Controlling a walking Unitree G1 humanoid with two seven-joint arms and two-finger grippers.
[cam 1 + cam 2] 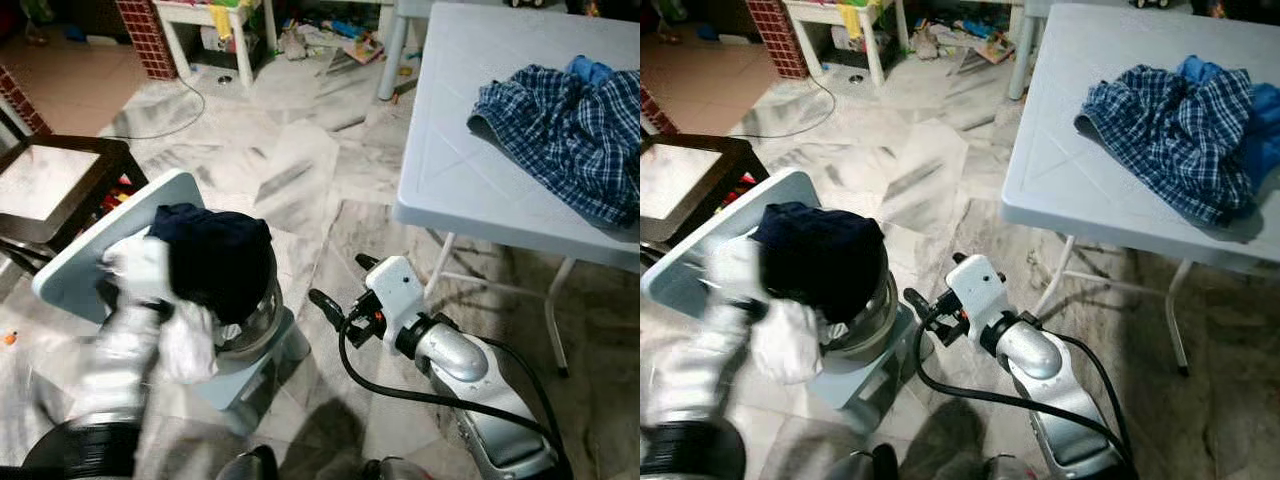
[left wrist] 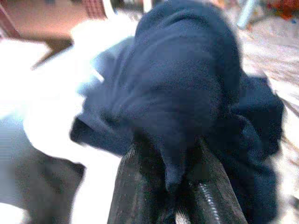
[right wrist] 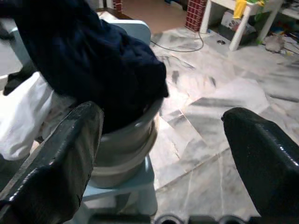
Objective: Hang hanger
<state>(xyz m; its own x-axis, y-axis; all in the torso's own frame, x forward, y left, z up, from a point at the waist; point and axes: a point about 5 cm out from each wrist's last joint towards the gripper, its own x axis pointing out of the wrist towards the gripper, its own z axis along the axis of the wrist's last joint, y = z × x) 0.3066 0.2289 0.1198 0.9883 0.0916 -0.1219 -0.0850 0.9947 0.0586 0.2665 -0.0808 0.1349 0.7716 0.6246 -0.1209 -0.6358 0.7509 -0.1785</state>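
A household robot's left gripper [image 2: 175, 186] is clamped on a fold of a dark navy garment [image 1: 215, 255], lifting it over a grey bucket [image 1: 250, 325] that sits on a pale blue stool [image 1: 255, 375] on the marble floor [image 1: 310, 170], while white cloth [image 1: 190, 345] spills over the bucket's side. The right gripper [image 1: 345, 290] hangs just beside the bucket with its fingers wide apart and empty. No hanger can be made out in any view, so the task's own item is yet to be found; what is in hand is clothing only. The left arm is blurred in the head views, a sign of quick motion, and the chief risk from here is that the thin pinch of fabric slips out and the garment drops back into the bucket or onto the floor. The white cloth, touching the navy one, may be dragged out with it and fall. A hard tug could also tip the bucket off the stool, which appears lightly perched. The white worktop [image 1: 450, 150] to the robot's right already carries a crumpled blue checked shirt [image 1: 565, 135], leaving a bare stretch nearer the robot where the garment could be laid.
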